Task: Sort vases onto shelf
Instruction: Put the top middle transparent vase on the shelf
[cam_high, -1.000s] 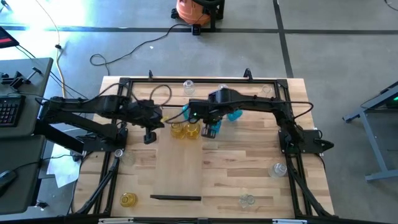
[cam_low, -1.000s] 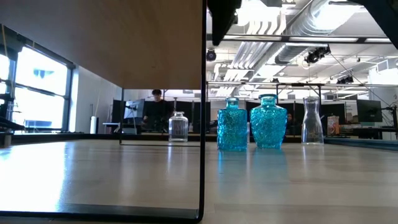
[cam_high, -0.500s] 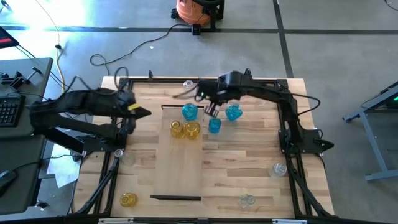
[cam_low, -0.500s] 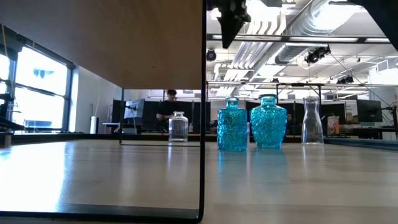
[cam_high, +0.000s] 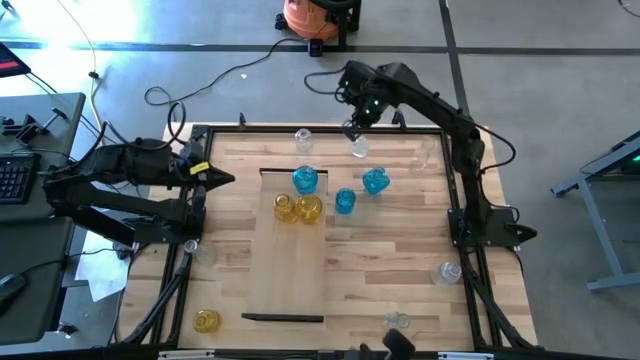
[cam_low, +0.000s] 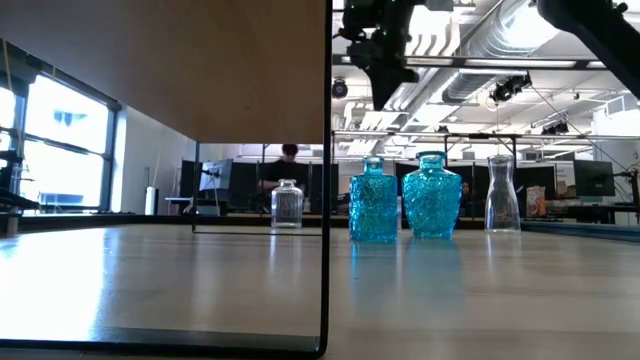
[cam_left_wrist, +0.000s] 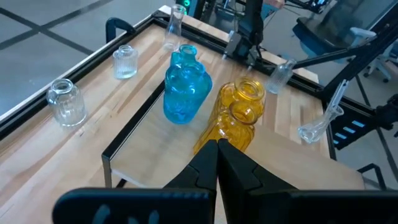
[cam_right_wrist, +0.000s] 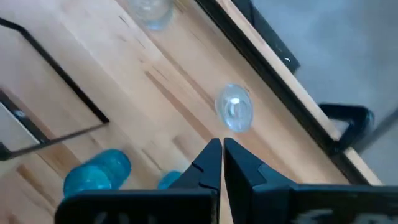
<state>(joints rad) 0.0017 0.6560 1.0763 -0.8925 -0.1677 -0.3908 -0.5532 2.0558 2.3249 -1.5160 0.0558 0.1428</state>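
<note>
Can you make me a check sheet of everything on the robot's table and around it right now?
Surface: striped plank table, with the pale shelf standing on it on black legs.
Job's things: one blue vase and two yellow vases stand on the shelf; two blue vases beside it; clear vases and one yellow vase scattered near the table edges.
Clutter: nothing seen.
Grippers: left gripper shut, empty, at the table's left edge; right gripper shut, empty, over a clear vase at the far edge.
Cables: a cable on the floor.
Surroundings: an orange vacuum, a desk, and a person in the room behind.
</note>
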